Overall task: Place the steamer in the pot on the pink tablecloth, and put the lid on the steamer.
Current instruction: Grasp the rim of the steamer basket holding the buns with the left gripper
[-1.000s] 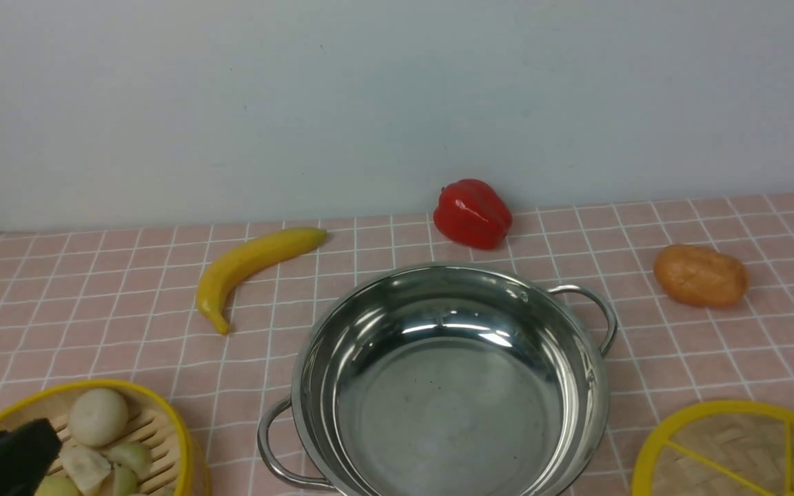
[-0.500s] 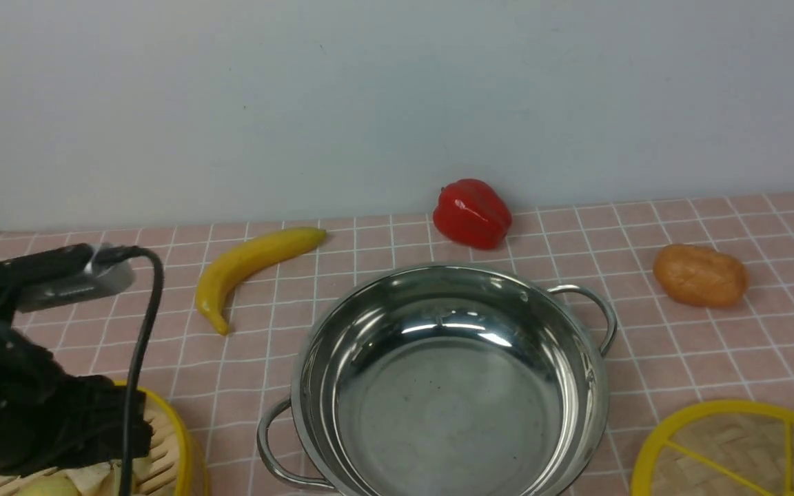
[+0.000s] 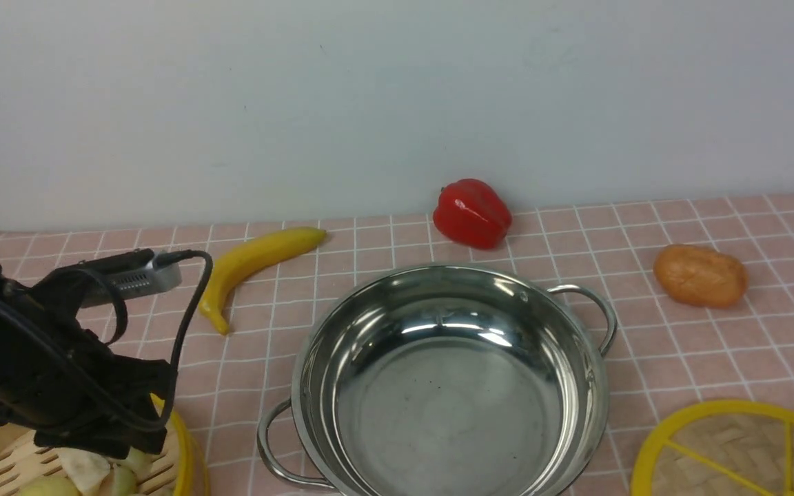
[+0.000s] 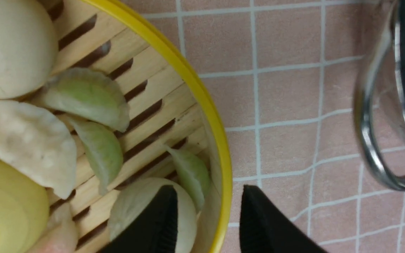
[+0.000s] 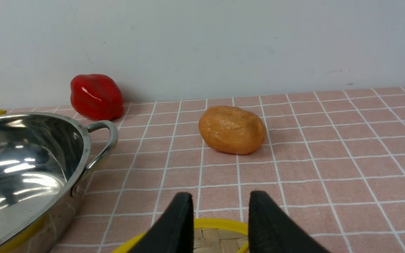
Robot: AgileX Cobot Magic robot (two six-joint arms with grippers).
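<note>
Lower left of the front view: the steamer (image 3: 189, 463) sits on the pink tablecloth (image 3: 679, 344), partly cut off by the frame edge. It is beside the pot (image 3: 449, 413) but not in it. The pot stands empty at bottom centre. The lid (image 3: 714, 441) lies flat at lower right, apart from both.

Left gripper (image 4: 209, 189): jaws part open, straddling the steamer's yellow rim on the side facing the pot handle. One finger is above the basket, over a pale dumpling (image 4: 146, 203); you cannot tell whether it touches. The other finger is outside, above the cloth. Nothing is pinched yet.

Right gripper (image 5: 220, 196): jaws parted with nothing between them, hanging over the lid's rim.

Handling, as a judgement:
- The basket is probably light. The bamboo wall is thin and stiff enough to pinch, but it may crack if you squeeze hard.
- The plastic rim looks smooth, so expect some slip. Close on the wall just under the rim, which your jaws have yet to reach.
- The load is loose: a bun (image 4: 9, 49) and several dumplings. A one-sided hold will tip the basket, so lift slowly and keep it level.
- Mind the dumpling under the inner finger. It looks soft and could get caught against the wall.
- The lid is flat and likely very light. The rim or a yellow spoke is your best hold.
</note>
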